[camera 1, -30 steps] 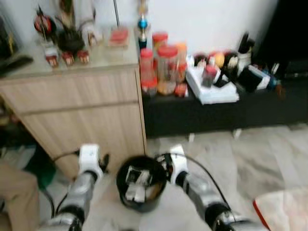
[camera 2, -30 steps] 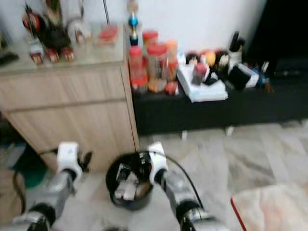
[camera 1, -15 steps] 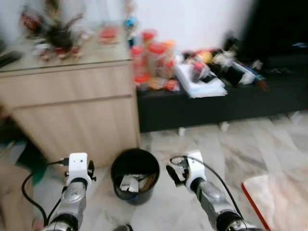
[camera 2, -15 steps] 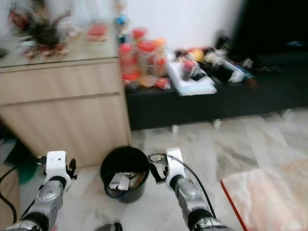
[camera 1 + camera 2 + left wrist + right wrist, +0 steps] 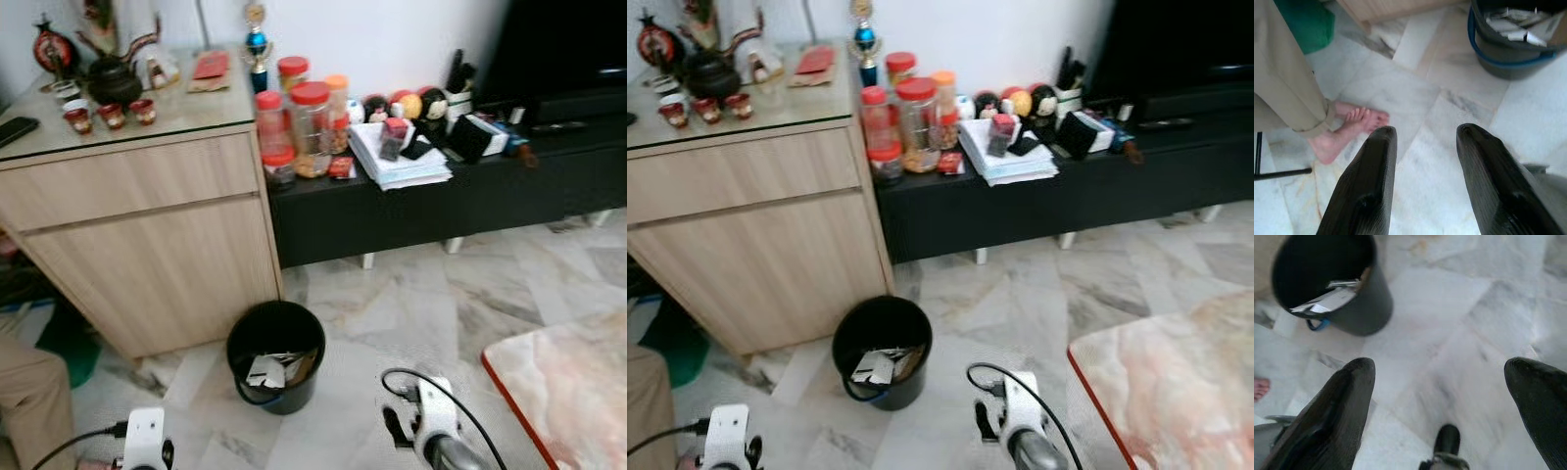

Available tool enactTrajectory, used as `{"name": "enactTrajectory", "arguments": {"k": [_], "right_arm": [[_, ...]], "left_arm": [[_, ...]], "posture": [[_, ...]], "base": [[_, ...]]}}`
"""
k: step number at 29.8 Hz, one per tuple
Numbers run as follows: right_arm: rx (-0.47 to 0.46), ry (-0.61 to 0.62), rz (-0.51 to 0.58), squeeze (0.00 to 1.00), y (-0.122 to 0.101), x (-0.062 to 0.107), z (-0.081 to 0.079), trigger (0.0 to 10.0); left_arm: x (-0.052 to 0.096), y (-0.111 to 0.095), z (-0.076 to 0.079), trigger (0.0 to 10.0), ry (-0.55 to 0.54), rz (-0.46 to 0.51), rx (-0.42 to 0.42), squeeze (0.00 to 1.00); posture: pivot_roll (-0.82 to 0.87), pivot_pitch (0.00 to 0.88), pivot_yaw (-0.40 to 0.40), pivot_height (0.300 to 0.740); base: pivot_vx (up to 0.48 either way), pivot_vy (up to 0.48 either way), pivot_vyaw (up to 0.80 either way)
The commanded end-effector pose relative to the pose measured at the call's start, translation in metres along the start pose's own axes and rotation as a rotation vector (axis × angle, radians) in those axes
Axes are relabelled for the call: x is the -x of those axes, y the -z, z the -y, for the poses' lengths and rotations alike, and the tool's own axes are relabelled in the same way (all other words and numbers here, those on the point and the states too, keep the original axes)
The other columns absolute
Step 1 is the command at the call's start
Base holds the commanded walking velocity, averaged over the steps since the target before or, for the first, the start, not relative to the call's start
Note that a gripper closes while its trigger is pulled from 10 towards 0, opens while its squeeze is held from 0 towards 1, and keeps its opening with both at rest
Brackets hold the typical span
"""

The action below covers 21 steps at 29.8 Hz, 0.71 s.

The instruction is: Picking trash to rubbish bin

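From the head cameras, the black bin (image 5: 275, 355) stands on the marble floor (image 5: 392, 304) just beside the wooden cabinet (image 5: 147, 235), with paper and card scraps lying inside it. Both arms have dropped to the bottom of the picture since 1 second ago, when the right gripper (image 5: 397, 428) was at the bin's rim; it now hangs well clear and to the right of it. In the left wrist view, the left gripper (image 5: 1425, 139) is partly open with nothing between its 2 fingers, above bare floor near a person's bare foot (image 5: 1349, 127). In the right wrist view, the right gripper's 2 fingers are spread wide and empty, the bin beyond them. The drop looks done, so the next step is probably finding more rubbish.
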State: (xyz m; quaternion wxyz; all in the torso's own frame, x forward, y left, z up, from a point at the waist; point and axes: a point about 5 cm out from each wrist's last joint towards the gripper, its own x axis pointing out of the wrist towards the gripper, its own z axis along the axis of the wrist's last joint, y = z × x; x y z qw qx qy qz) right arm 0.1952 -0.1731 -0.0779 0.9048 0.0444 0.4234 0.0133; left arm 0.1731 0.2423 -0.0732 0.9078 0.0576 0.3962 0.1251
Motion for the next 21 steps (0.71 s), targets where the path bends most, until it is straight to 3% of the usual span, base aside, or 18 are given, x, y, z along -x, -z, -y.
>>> {"name": "enactTrajectory", "arguments": {"k": [1,6,21], "right_arm": [[-0.016,0.006,-0.056,0.0,0.015,0.002,-0.003,10.0],[-0.025,0.015,-0.079,0.0,0.023,0.004,-0.003,10.0],[-0.058,0.013,-0.05,0.0,0.014,0.002,-0.004,10.0]], "left_arm": [[0.003,0.014,-0.002,10.0,-0.004,-0.059,-0.005,0.0],[0.002,0.01,-0.001,10.0,0.005,-0.055,-0.004,0.0],[0.0,0.004,0.004,10.0,0.021,-0.047,-0.004,0.0]], "posture": [[0.06,0.0,0.051,0.74],[0.06,0.0,0.055,0.74],[0.06,0.0,0.054,0.74]], "base": [[0.0,0.0,0.0],[0.0,0.0,0.0],[0.0,0.0,0.0]]}}
